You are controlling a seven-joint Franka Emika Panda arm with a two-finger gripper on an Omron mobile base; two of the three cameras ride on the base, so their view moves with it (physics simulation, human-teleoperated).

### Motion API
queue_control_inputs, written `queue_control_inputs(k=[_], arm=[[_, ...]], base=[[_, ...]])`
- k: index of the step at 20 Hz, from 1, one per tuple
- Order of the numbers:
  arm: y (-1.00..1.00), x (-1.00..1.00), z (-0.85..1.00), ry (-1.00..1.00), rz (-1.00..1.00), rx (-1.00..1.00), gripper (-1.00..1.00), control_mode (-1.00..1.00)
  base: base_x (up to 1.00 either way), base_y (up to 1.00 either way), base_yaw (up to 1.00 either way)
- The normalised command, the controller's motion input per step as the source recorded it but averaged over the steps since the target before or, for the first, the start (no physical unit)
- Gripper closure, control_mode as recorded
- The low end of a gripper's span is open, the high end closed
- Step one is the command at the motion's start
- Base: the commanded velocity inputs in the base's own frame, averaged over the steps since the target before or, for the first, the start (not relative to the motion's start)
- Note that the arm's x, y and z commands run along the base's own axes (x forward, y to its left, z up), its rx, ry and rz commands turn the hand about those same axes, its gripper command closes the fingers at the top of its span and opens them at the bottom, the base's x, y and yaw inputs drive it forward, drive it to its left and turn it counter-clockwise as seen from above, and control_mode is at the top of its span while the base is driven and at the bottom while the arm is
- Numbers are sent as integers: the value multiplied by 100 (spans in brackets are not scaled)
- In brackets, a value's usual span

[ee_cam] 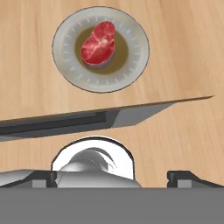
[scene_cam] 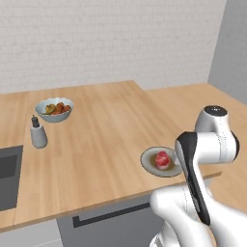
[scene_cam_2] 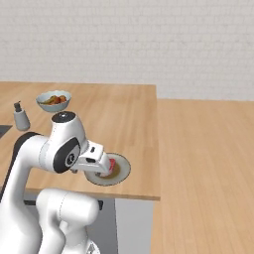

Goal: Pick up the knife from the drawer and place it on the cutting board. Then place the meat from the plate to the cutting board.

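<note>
**Hand held above the counter edge, looking down on the plate; drawer shut**

The gripper stood wide open and empty, its tips at 8 and 4 o'clock in the hand view, probably pulled back to survey the scene. The meat lay at the centre of the plate, at 12 o'clock, near the counter edge. The drawer front appeared closed, so the knife stayed hidden. No cutting board could be made out. In the right base view the arm covered part of the plate.
</note>
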Motion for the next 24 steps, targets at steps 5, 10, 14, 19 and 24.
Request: queue_control_inputs(k=[5, 10, 14, 19, 24], arm=[[17, 72, 0, -2, 0, 0, -100, -100], [3, 100, -2, 0, 11, 3, -100, -100], [-6, 100, -13, 0, 12, 3, -100, -100], [0, 82, -35, 14, 1, 0, -100, -100], [0, 67, -50, 36, -1, -1, -100, -100]], base=[[3, 0, 0], [0, 0, 0], [0, 0, 0], [0, 0, 0], [0, 0, 0]])
